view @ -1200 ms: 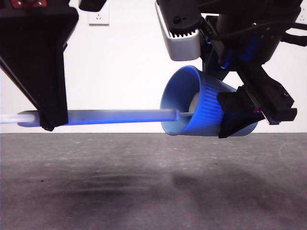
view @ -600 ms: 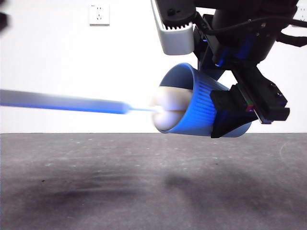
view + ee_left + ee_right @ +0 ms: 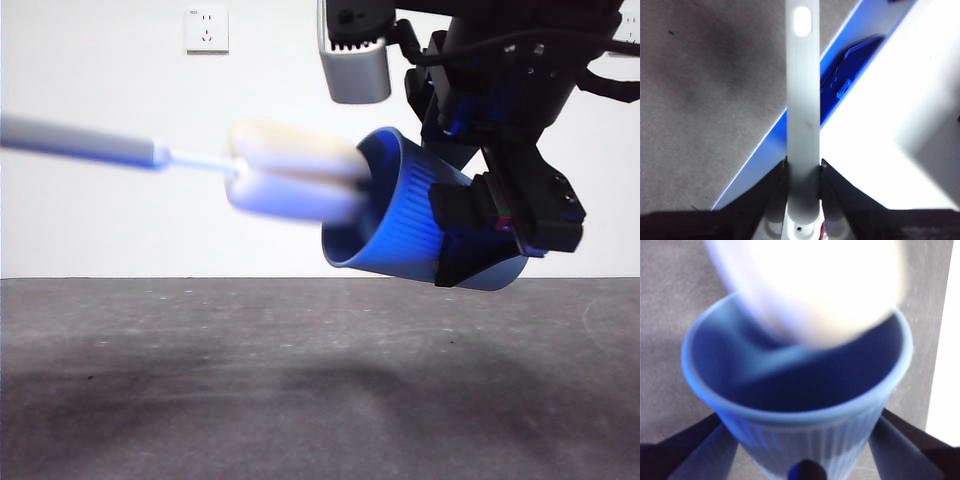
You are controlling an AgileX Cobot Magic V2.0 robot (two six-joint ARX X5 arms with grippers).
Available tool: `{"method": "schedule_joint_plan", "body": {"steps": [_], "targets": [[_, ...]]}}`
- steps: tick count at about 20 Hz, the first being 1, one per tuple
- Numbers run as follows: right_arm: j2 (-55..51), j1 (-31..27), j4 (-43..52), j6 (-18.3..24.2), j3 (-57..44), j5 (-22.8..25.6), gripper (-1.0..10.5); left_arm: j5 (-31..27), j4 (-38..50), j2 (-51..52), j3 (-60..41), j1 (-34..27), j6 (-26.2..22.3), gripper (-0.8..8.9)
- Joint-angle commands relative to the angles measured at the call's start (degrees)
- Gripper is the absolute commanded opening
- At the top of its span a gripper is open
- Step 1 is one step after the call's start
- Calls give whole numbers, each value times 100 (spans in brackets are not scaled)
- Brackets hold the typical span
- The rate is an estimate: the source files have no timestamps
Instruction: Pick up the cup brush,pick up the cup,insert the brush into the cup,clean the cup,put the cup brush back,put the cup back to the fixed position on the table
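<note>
The cup (image 3: 405,215) is hanging in the air above the counter (image 3: 300,380), tipped onto its side. Its long axis is running near level, with the open mouth facing left in the front view and the base slightly lower at the right. The right gripper (image 3: 480,235) is clamping its ribbed wall, one black finger lying across the side near the base.

The cup brush (image 3: 290,170) is also airborne and well clear of the counter, its long axis lying almost level and sloping slightly down toward the cup. The blurred cream sponge head is pointing right, its tip sitting just at the cup's rim; whether it is touching the rim cannot be told. The thin white neck and grey handle are running off the left edge of the front view.

The left wrist view is showing what the front view is missing. The left gripper (image 3: 802,175) is pinching the brush handle (image 3: 802,115) between its two fingers, with the handle's white-tipped end at the bottom of the view.

The right wrist view is looking straight into the cup's mouth (image 3: 800,405). The right gripper's (image 3: 800,440) fingers are pressing on opposite sides of the ribbed wall, and the sponge head (image 3: 810,285) is showing as a bright blur over the rim, mostly outside.
</note>
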State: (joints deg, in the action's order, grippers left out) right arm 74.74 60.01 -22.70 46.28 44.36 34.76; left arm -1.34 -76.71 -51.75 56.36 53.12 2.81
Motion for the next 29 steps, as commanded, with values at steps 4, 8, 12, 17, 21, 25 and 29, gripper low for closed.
{"method": "schedule_joint_plan", "body": {"steps": [4,8,12,17,21,25,29], "targets": [[-155,-13,59,-1071,17,422,-17,-236,-243,520,-7,11,822,-9],[-402,-111,81,-1862,17,619,-17,-807,-240,767,-7,11,1502,-9],[-802,-256,81,-2868,17,605,-17,-1661,-63,820,-9,11,2166,-9],[-1508,-308,90,-4004,17,293,-17,-2267,1099,704,-52,4,2765,-9],[-2162,-308,179,-4513,17,-177,-17,-2393,2433,107,-59,-105,2771,-9],[-2839,-304,160,-4708,17,-334,-17,-2365,3362,-1123,-59,-341,2896,-9],[-3416,-304,81,-4946,17,-334,-17,-1816,4387,-2326,-59,-684,2951,-9]]}}
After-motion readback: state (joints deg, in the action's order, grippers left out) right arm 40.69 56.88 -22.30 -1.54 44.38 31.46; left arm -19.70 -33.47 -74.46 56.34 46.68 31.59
